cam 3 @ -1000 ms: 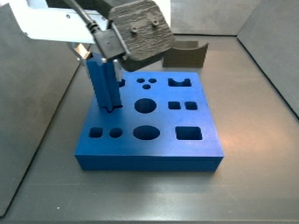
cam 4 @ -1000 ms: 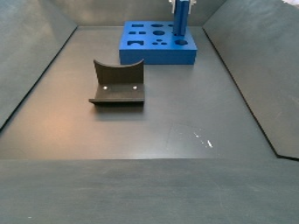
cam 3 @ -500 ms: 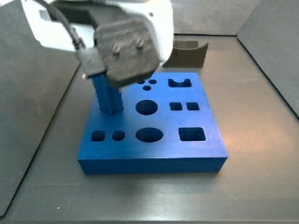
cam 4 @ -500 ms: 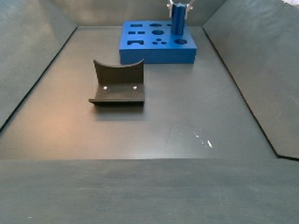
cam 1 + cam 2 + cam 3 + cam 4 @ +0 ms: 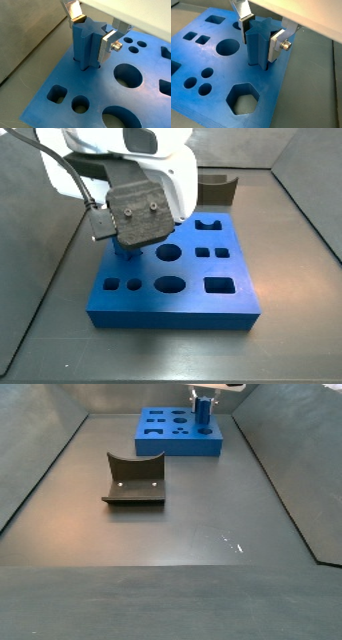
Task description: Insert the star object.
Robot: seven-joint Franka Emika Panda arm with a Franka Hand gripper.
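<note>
Since a second ago the gripper [image 5: 134,246] has come down over the blue block [image 5: 201,293], and the star object [image 5: 130,254], which then stood tall above the block's top, now shows only a short stub under the gripper body in a side view. In a side view from farther off, the peg [image 5: 203,415] likewise rises less above the block [image 5: 171,442] than before, with the gripper [image 5: 203,398] just above it at the frame's upper edge.

In both wrist views the star object [image 5: 87,47] is a bright-blue upright peg with sharp lengthwise ridges and grooves, its top face showing the star outline, and its lower end sits inside a hole of the blue block [image 5: 60,70]. The gripper [image 5: 93,31] pinches the peg near its top: one silver finger [image 5: 73,11] with a dark pad presses one side, and the other finger [image 5: 278,44] lies flat against the opposite ridge. Around the peg the block [image 5: 204,55] shows round, square and hexagonal holes [image 5: 242,100].

The dark grey curved block [image 5: 135,479] lies on the floor well apart from the blue block, with its hollow side up. In a side view part of it [image 5: 217,186] shows behind the blue block.
</note>
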